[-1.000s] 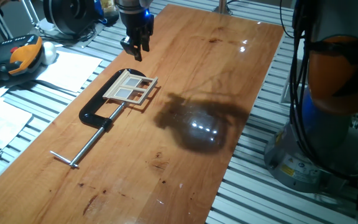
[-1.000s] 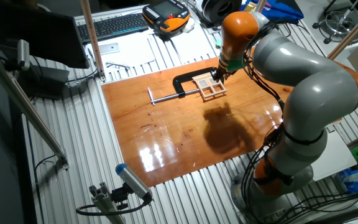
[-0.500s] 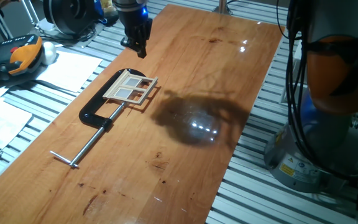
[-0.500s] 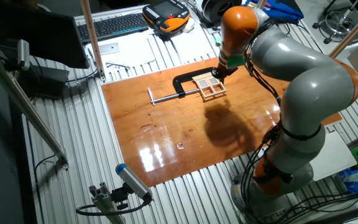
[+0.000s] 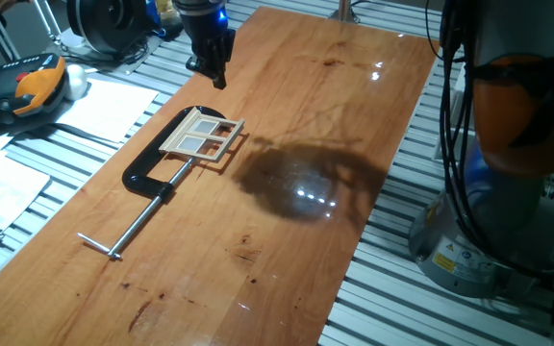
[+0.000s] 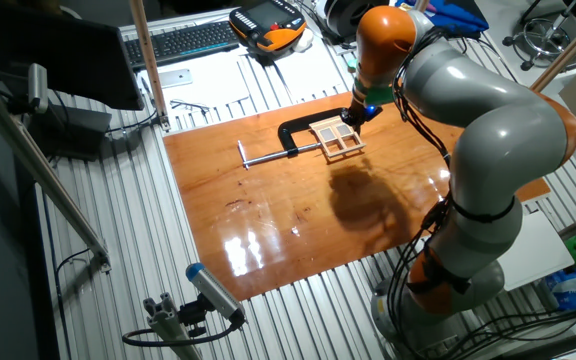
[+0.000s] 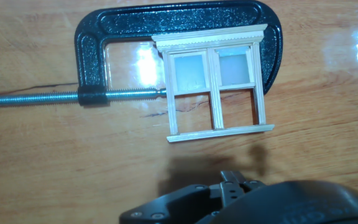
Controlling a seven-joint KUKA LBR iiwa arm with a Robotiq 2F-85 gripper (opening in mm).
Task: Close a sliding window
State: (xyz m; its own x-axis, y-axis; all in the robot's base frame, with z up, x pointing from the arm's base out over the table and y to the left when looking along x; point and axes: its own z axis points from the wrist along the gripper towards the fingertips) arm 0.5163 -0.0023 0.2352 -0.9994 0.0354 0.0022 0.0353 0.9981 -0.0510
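The sliding window (image 5: 201,135) is a small pale wood frame a little above the wooden table, held in the jaw of a black C-clamp (image 5: 148,169). In the hand view the window (image 7: 215,84) shows two pale panes side by side in the half under the cornice; the other half shows bare table through it. My gripper (image 5: 214,73) hangs above the table just beyond the window's far end, apart from it, with fingers together and empty. It shows in the other fixed view (image 6: 352,116) and at the bottom of the hand view (image 7: 232,180).
The clamp's steel screw bar (image 5: 133,226) runs toward the table's front left. An orange and black pendant (image 5: 29,85) and papers (image 5: 104,104) lie off the table to the left. A keyboard (image 6: 183,42) lies behind. The robot base (image 5: 493,240) stands to the right.
My gripper has stayed in place, and its fingers look closer together than a second ago. The window and clamp have not moved.
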